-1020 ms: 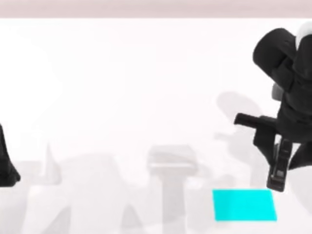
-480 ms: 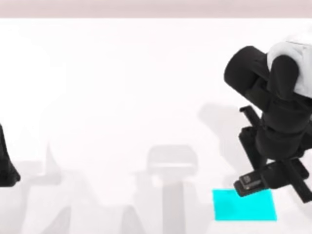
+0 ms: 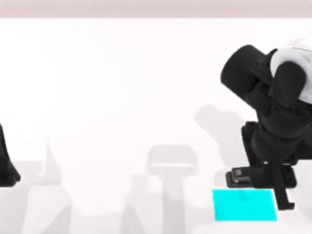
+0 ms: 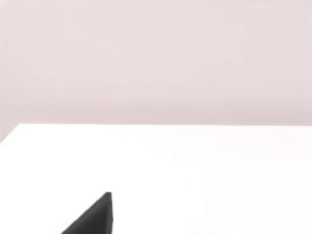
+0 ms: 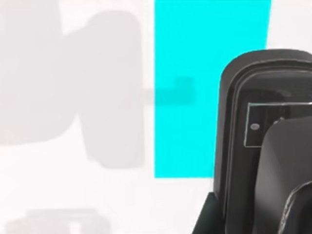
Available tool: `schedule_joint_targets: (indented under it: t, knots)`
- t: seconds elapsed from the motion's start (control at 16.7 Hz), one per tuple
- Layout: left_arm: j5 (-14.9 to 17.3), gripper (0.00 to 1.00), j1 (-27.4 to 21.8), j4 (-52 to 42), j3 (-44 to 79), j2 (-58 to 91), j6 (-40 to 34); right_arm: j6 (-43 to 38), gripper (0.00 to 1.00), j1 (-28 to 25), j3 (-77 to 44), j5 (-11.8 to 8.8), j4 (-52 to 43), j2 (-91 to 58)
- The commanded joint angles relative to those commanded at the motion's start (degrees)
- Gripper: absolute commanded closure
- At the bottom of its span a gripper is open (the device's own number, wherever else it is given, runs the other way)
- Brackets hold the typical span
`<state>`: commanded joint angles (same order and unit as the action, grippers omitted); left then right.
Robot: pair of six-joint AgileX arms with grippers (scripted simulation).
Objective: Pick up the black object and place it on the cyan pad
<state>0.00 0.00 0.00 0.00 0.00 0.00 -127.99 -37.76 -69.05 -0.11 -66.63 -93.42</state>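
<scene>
The right gripper is clamped on the black object, carried just above the cyan pad's far edge. Next: shift over the pad's middle, lower, release. The left arm sits parked.

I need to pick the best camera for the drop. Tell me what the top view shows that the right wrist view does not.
Only the top view shows most of the right arm, the parked left arm at the left edge, and the full cyan pad. Only the right wrist view shows the black object's grey panel detail close up. Both show the right tool carrying the black object beside the pad.
</scene>
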Motion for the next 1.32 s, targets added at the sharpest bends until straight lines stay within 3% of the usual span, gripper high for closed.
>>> schedule_joint_targets:
  t: [0.36, 0.9, 1.2, 1.32]
  knots:
    - [0.0, 0.00, 0.0, 0.0, 0.0, 0.0, 0.0, 0.1, 1.00, 0.2, 0.6, 0.0, 0.9, -0.5]
    - [0.0, 0.00, 0.0, 0.0, 0.0, 0.0, 0.0, -0.3, 1.00, -0.1, 13.9, 0.0, 21.9, -7.8]
    - [0.0, 0.00, 0.0, 0.0, 0.0, 0.0, 0.0, -0.4, 1.00, -0.2, 15.0, 0.0, 23.4, -8.4]
    - [0.0, 0.00, 0.0, 0.0, 0.0, 0.0, 0.0, -0.4, 0.85, -0.2, 15.0, 0.0, 23.4, -8.4]
